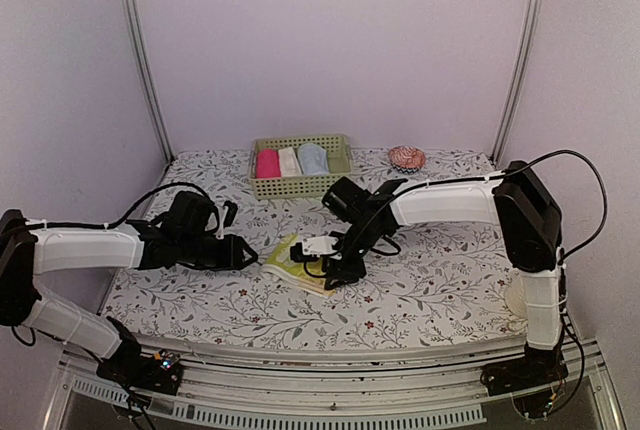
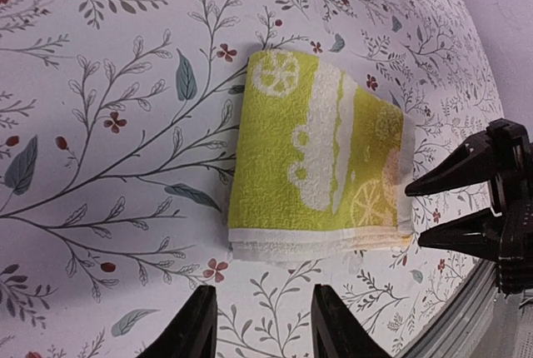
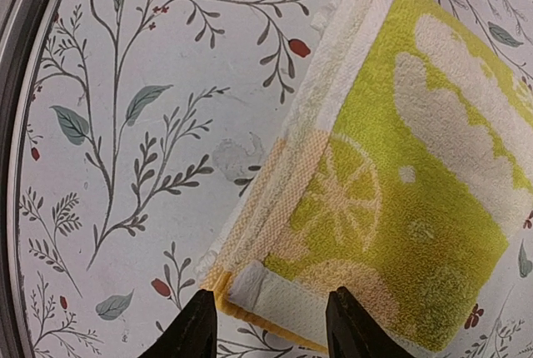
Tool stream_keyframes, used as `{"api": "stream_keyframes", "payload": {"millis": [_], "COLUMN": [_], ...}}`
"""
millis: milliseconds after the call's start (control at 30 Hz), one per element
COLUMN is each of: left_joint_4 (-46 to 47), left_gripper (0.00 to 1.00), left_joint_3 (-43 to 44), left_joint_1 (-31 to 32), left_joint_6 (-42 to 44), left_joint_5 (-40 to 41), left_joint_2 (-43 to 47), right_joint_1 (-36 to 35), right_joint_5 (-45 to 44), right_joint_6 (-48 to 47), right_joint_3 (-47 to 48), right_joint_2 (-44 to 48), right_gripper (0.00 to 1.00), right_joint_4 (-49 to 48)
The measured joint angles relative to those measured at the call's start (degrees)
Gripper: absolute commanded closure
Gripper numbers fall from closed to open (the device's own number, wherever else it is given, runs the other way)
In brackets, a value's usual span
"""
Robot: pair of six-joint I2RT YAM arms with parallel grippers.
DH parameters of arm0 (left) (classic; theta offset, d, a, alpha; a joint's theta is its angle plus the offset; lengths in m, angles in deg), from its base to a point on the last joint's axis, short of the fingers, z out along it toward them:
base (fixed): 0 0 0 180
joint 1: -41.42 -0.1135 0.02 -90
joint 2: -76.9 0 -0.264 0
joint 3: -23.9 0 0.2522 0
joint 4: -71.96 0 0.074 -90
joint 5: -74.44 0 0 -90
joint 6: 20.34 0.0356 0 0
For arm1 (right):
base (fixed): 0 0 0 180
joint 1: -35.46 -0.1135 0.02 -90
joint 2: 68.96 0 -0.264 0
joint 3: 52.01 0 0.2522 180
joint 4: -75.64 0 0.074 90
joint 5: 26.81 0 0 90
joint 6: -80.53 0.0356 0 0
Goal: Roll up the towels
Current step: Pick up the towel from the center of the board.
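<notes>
— Before the green basket [image 1: 300, 187], on the arms' side of it, what is listed?
— Item one: yellow-green towel [image 1: 293, 262], folded, laid flat on the flowered table cover [image 1: 430, 280], well apart from the basket. Pale lemon shapes are printed on it.
— And inside the basket?
— Item two: light blue towel [image 1: 313, 159], rolled, lodged just right of a cream-white roll [image 1: 289, 161]. A pink roll [image 1: 267, 163] is lodged at the left end.
— How are the grippers entered?
— Left gripper [image 2: 265, 300]: placed nearer the arms than the basket and left of it, fingers parted, nothing held. It is pointed at the yellow-green towel but kept apart from it. Right gripper [image 3: 271, 300]: set on the arms' side of the basket's right end, fingers parted, with one corner of the yellow-green towel seen between them. No clamping is shown, and contact cannot be told.
— Anything further?
— One red-and-white round object [image 1: 406, 158], just right of the basket.
</notes>
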Motion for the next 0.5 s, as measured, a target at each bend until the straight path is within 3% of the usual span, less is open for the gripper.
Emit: {"api": "stream_keyframes", "payload": {"millis": [200, 500], "left_joint_4": [0.1, 0.1], "left_gripper": [0.60, 0.60], "left_joint_3": [0.0, 0.0], "left_joint_1": [0.0, 0.0], "left_joint_6": [0.2, 0.7], "left_joint_5": [0.0, 0.1], "left_joint_2": [-0.2, -1.4], "right_joint_1": [0.0, 0.0], "right_joint_5": [0.9, 0.3], "right_joint_6": [-0.9, 0.0], "right_joint_3": [1.3, 3.8], "right_joint_2": [-1.9, -4.3], "right_gripper": [0.49, 0.59], "right_joint_4": [2.8, 3.5]}}
